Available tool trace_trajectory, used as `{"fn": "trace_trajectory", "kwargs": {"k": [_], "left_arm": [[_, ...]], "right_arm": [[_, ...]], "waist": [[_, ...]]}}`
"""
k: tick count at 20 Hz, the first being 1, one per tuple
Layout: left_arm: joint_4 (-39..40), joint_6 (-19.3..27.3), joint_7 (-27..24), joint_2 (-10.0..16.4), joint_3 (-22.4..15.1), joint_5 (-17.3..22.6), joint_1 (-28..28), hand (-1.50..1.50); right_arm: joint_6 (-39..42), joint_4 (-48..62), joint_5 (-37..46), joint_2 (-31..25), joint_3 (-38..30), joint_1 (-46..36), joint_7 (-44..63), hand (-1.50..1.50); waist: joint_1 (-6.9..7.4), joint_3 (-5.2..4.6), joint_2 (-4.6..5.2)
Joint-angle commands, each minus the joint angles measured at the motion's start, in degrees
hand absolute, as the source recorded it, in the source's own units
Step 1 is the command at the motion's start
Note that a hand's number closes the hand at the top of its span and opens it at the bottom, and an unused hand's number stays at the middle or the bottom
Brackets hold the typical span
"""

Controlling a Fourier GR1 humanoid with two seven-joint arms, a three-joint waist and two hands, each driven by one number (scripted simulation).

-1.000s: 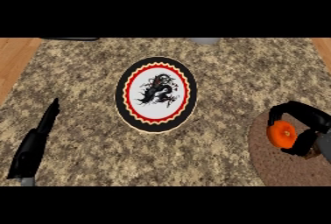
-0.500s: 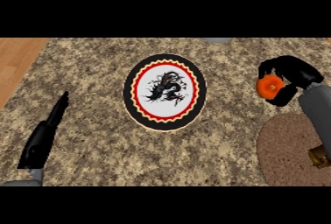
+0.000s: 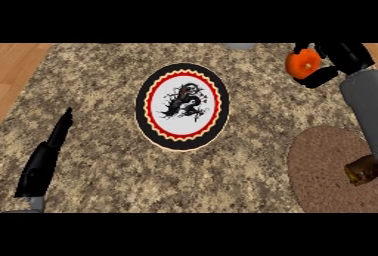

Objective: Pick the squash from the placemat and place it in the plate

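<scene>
Right of the plate (image 3: 182, 145), the right hand (image 3: 341, 59) has its fingers (image 3: 320, 80) curled round the squash (image 3: 303, 61).

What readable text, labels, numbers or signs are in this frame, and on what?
None to read.
Plate: only a black figure inside a red scalloped ring, no letters.
Squash, held in the right hand: plain orange, no label.
Placemat and counter: no markings.
</scene>
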Motion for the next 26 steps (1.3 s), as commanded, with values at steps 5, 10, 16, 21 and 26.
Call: {"fn": "trace_trajectory", "kwargs": {"k": [5,10,16,21,26], "left_arm": [[1.9,0.4,-0.8,0.1,1.6,-0.2,1.2,0.0],[4.8,0.6,-2.5,-0.5,3.1,-0.4,0.0,0.0],[0.4,0.1,-3.1,-0.8,2.7,-0.9,4.8,0.0],[1.5,-1.8,-3.1,-0.2,4.6,0.6,4.8,0.0],[-0.2,-1.1,1.2,-0.8,3.9,-0.6,2.1,0.0]], "right_arm": [[9.9,2.6,-7.0,1.2,-4.0,-7.5,-15.9,1.5],[12.3,0.0,-6.4,6.4,-2.2,-9.9,-14.0,1.5],[13.0,-2.7,-6.4,15.3,-0.7,-12.6,-5.0,1.5],[16.0,-6.2,-7.3,20.6,0.0,-13.1,3.2,1.5],[13.9,-1.4,-2.8,25.4,4.0,-13.2,5.9,1.5]], "waist": [[-2.34,-0.16,-0.79],[-3.74,-0.24,-1.24],[-3.58,-0.24,-1.49],[-4.05,-0.24,-1.61],[-3.7,-0.22,-1.37]]}}
